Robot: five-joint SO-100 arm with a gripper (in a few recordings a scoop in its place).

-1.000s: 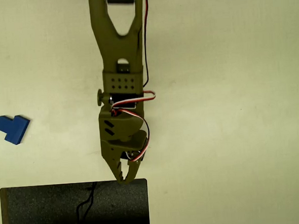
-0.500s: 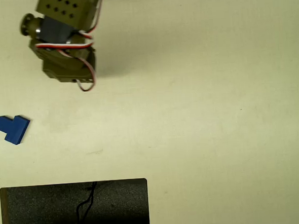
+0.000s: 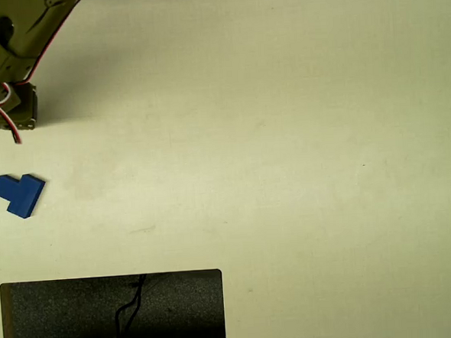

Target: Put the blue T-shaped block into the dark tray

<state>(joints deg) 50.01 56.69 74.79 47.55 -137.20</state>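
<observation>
We're seeing the cream table (image 3: 300, 134) taking up most of the overhead view. The dark tray (image 3: 66, 320) is sitting at the bottom left, holding nothing. The olive arm (image 3: 4, 52) is showing at the top left corner; we can't tell whether its pincer is spread or pressed together. The blue T-shaped block (image 3: 19, 195) is lying on the table at the left edge, between arm and tray, apart from both

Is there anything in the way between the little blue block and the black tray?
No. The blue T-shaped block lies on bare table, and the dark tray sits just below it in the overhead view. Nothing visible lies between them.
</observation>
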